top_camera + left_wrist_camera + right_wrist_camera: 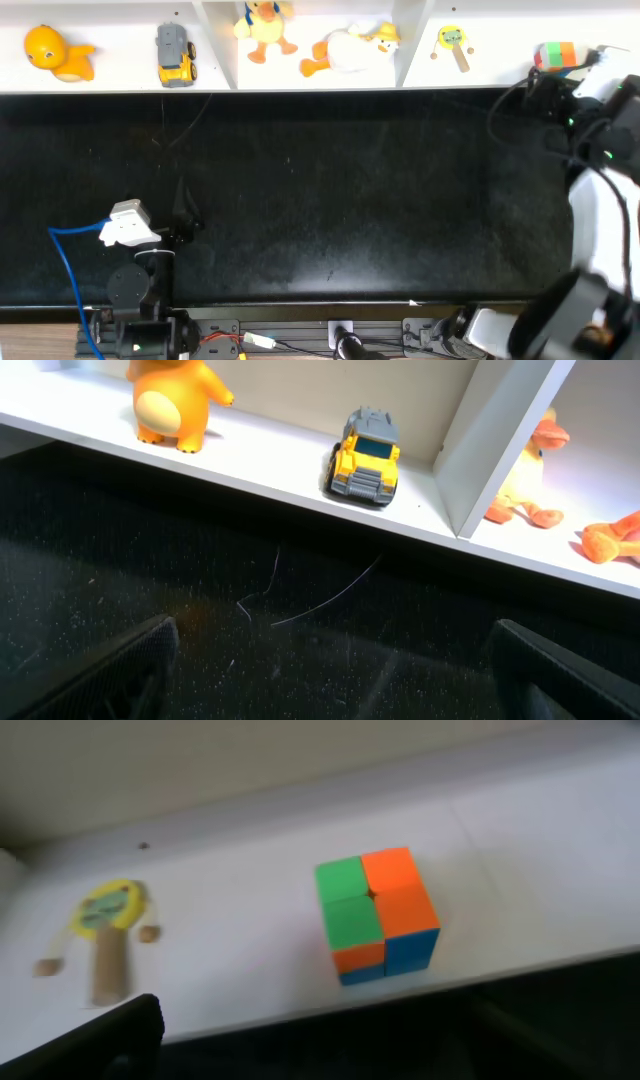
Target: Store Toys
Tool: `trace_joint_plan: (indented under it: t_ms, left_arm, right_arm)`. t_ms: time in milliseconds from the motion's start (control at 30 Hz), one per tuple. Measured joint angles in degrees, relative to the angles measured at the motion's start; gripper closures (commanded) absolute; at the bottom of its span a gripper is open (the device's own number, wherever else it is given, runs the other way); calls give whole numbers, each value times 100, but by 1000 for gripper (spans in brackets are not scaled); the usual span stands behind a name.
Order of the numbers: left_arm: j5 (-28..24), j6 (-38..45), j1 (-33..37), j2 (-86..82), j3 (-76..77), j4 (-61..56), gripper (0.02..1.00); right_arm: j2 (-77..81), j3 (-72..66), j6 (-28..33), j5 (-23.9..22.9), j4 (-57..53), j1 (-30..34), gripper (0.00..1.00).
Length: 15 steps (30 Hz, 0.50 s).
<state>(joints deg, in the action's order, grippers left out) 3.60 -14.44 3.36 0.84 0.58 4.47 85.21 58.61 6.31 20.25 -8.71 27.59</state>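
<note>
Presently the left jaws stand spread wide and grip nothing, low over the black bench (350, 190). Directly ahead of them the bench surface carries a few thin pale lines (300, 600); it cannot be told whether these are scratches or threads. Beyond that runs the white shelf (260, 485). On it, straight ahead of the left jaws, a yellow and grey toy truck (366, 455) faces outward. An orange duck figure (175, 400) stands upright in the same compartment, well apart from the truck. An upright divider (495, 440) rises just beside the truck on its other side and separates it from a yellow plush duck (525, 470). A white plush duck (350, 50) lies on its side in that next compartment, near the yellow one.

The right jaws are likewise spread and grip nothing, held just in front of the shelf's right-hand end. The multicoloured cube (378, 915) rests on the shelf just ahead of them, touching neither finger, with green, orange and blue faces showing. A rattle drum (105, 935) with a yellow head and wooden handle lies flat in the same compartment, well apart from the cube and off to one side of the jaws. A blue cable (70, 260) loops beside the left arm's base.
</note>
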Motion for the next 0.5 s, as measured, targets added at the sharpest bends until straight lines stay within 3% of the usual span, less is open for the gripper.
trace_joint_plan:
  t_ms: [233,500]
  left_arm:
    - [0,0,0,0,0,0,20]
    - [0,0,0,0,0,-2,20]
  right_arm:
    - [-1362,31,275,4,-1478,-105,3]
    - [-1893,31,273,55,-1836,-149,5]
